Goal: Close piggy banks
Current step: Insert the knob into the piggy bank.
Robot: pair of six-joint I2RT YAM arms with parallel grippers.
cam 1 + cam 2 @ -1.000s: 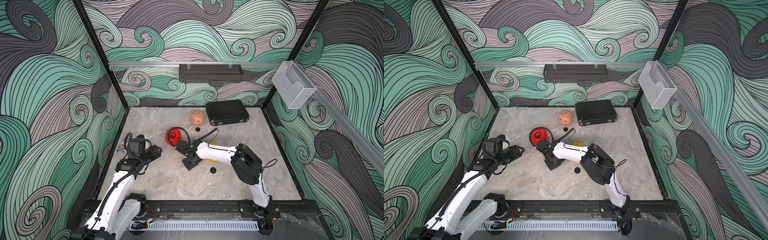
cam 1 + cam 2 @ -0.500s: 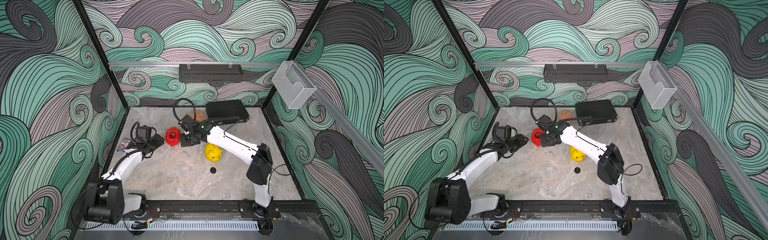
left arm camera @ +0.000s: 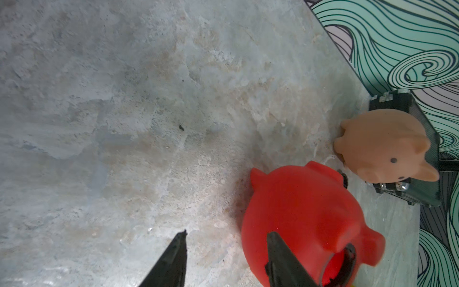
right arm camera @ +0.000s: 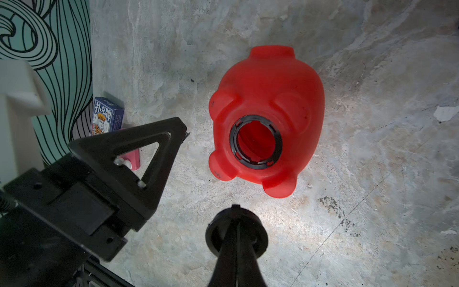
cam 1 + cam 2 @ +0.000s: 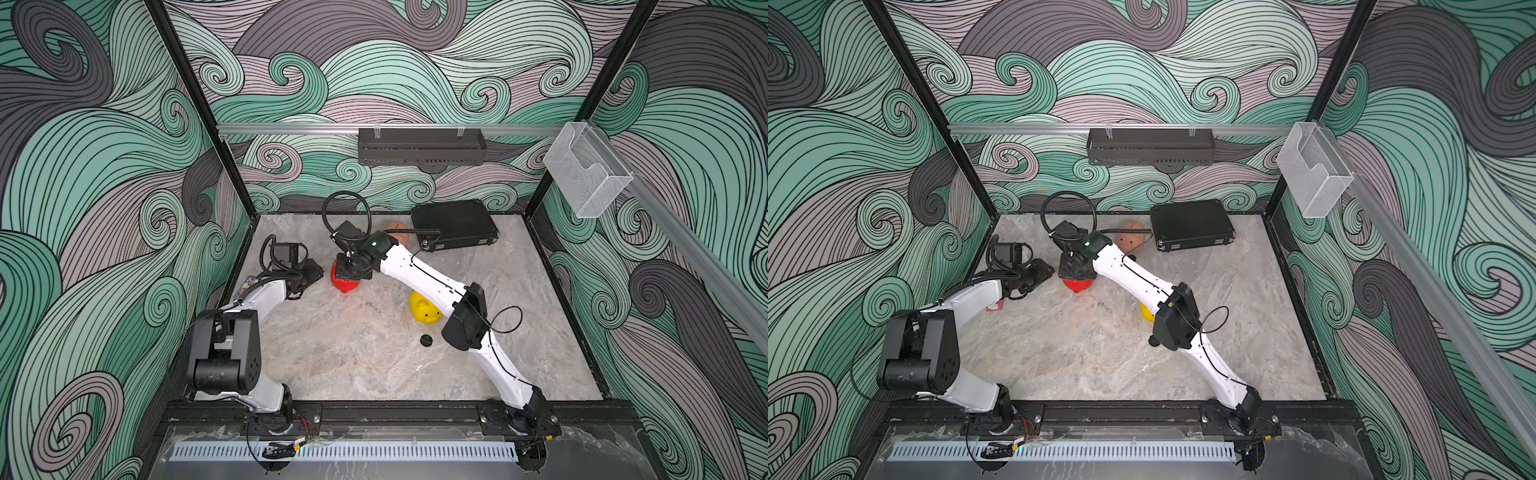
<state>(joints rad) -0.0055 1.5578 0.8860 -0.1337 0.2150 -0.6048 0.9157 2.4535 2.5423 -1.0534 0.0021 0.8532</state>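
**Plug over red pig, not yet seated**

Since the earlier frames the right arm has swung from mid-worktop further back and slightly left, uncovering the yellow pig, and the left arm has reached in beside the red one.

Right gripper [image 4: 236, 223]: jaws together, clamped on a black plug [image 4: 236, 229], above the red piggy bank [image 4: 268, 116]. The red pig lies belly-up on the worktop [image 5: 353, 353], ring-edged hole open.

Left gripper [image 3: 226, 246]: jaws apart, empty, just beside the pig's flank; contact unclear.

Step in hand, as I judge: closing the red pig. Next move calls for centring the plug on the hole and pressing, probably twisting, while the left steadies.

Count: three pigs, namely red, yellow piggy bank [image 5: 424, 309], peach piggy bank [image 3: 382, 146] against the black case [image 5: 455, 224]. Plugs seen: three, one held, two loose plugs [image 5: 426, 340]. One card box [image 4: 106, 116].
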